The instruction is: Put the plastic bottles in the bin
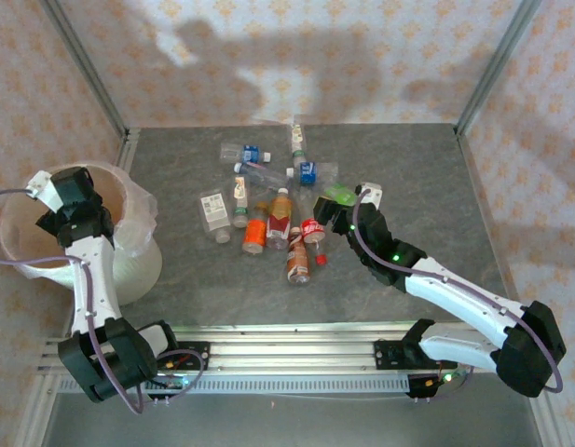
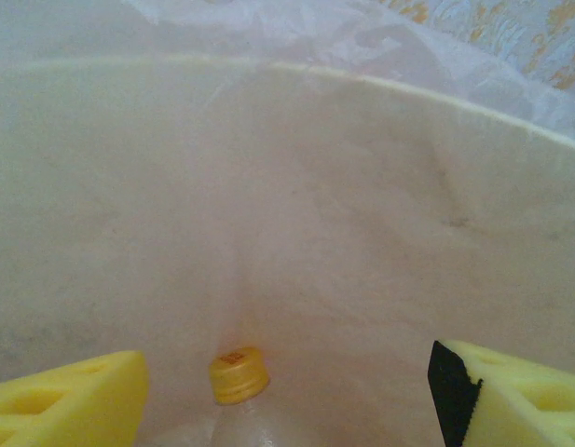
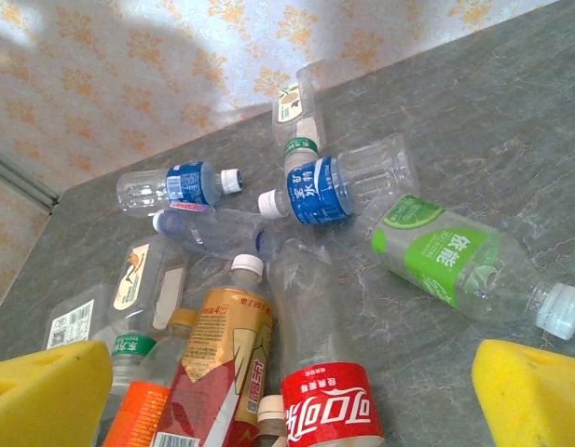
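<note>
Several plastic bottles [image 1: 278,219] lie in a loose pile mid-table. My right gripper [image 1: 329,219] hovers open at the pile's right edge. Between and below its yellow fingers [image 3: 45,391] lies a clear bottle with a red label [image 3: 332,410]. Beside that are a gold-and-red tea bottle [image 3: 222,363], an orange-labelled one [image 3: 138,419], a green-labelled one [image 3: 443,261] and a blue-labelled one [image 3: 315,191]. The white bin [image 1: 138,265] stands at the far left. My left gripper [image 1: 68,200] hangs open over it. A clear bottle with a yellow cap [image 2: 238,374] lies inside the bin [image 2: 296,214], untouched by the fingers [image 2: 511,391].
Patterned walls and metal frame posts [image 1: 110,102] close in the grey table [image 1: 427,186]. An aluminium rail [image 1: 287,358] runs along the near edge between the arm bases. Open grey surface lies right of the pile and in front of it.
</note>
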Controlling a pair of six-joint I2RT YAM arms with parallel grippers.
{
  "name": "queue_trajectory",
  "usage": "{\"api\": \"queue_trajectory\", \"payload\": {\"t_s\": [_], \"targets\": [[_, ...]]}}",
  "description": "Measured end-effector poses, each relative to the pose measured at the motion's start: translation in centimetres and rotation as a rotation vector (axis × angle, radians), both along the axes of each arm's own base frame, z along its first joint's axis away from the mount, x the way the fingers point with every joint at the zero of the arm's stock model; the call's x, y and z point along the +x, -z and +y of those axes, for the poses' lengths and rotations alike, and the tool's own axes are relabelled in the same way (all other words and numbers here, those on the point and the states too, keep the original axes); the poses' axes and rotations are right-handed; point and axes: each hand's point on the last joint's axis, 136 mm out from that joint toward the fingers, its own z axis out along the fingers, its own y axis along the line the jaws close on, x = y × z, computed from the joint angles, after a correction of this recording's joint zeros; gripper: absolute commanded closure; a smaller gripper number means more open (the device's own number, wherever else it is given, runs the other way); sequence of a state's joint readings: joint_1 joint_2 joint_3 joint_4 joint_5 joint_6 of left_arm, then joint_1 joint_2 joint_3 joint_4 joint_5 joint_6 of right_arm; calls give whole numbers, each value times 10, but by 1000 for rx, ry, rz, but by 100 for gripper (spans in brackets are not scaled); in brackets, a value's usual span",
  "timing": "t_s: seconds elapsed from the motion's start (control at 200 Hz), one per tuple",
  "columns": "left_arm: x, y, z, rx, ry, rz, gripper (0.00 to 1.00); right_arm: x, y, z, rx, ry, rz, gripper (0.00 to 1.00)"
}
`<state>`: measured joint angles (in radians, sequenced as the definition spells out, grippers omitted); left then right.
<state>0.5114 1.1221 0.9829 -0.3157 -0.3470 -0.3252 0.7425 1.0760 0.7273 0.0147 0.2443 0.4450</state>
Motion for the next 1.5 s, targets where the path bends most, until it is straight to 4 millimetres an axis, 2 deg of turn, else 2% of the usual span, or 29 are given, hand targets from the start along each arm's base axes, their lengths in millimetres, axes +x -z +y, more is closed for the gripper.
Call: {"api": "queue_trajectory", "payload": {"t_s": [0.135,0.22,0.3,0.395,0.49,0.59,0.676,0.781,0.896,1.021,1.201,1.366,1.496], "targets": [[3,-16,-4,-34,15,-17,17,0,0,0,-3,-2,-1,1],[8,-44,-12,-57,49,-70,8,0,0,0,-11,-6,-3,1],[12,-81,-26,-60,85,-147,3,0,0,1,-19,-14,-5,1],[14,-123,-62,-57,176,-247,1,-1,-2,1,-24,-22,-11,1],[12,-150,-103,-71,286,-320,1,-2,-5,1,-22,-26,-19,1],[21,-161,-150,-97,422,-332,1,-4,-9,-1,-16,-26,-26,1],[35,-159,-188,-115,525,-299,1,-6,-11,-3,-9,-22,-31,1],[56,-146,-235,-128,632,-227,1,-9,-13,-8,-5,-10,-31,1],[82,-112,-289,-117,729,-88,0,-13,-11,-15,-6,11,-20,1],[100,-76,-326,-94,773,57,0,-18,-4,-24,-7,33,-10,1],[120,-19,-336,-126,772,229,0,-24,0,-34,-13,54,-6,1],[134,42,-320,-216,724,392,0,-25,0,-36,-17,57,-5,1],[131,84,-306,-271,697,495,0,-26,3,-37,-25,58,3,1]]}}
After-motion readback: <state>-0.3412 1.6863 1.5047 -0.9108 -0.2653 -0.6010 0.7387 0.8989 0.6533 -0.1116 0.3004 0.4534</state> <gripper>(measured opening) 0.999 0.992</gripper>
